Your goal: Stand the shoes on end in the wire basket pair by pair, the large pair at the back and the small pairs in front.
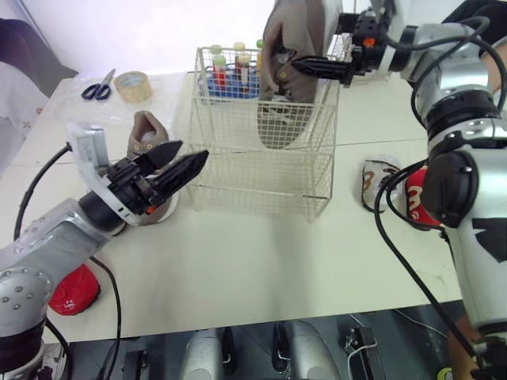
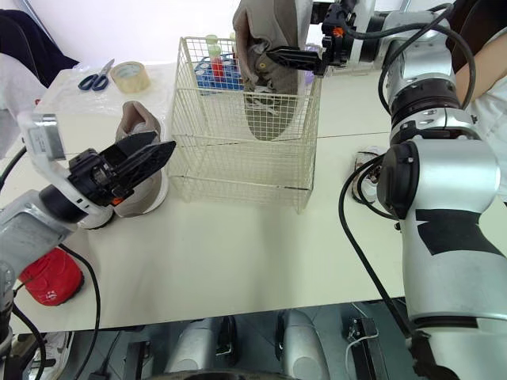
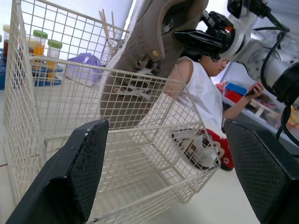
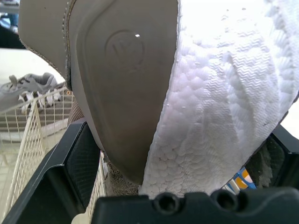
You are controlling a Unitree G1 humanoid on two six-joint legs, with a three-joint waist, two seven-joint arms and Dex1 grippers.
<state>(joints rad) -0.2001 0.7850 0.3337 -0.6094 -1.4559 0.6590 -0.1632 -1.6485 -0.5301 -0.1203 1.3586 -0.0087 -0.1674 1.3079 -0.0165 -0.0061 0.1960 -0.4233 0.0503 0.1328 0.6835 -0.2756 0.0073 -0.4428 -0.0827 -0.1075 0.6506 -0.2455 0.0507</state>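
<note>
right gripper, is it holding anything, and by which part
The right gripper holds the grey shoe by its heel, toe down in the basket. The left gripper is open and holds nothing.

Two large shoes point(image 1: 291, 36), one basket point(image 1: 261, 184)
</note>
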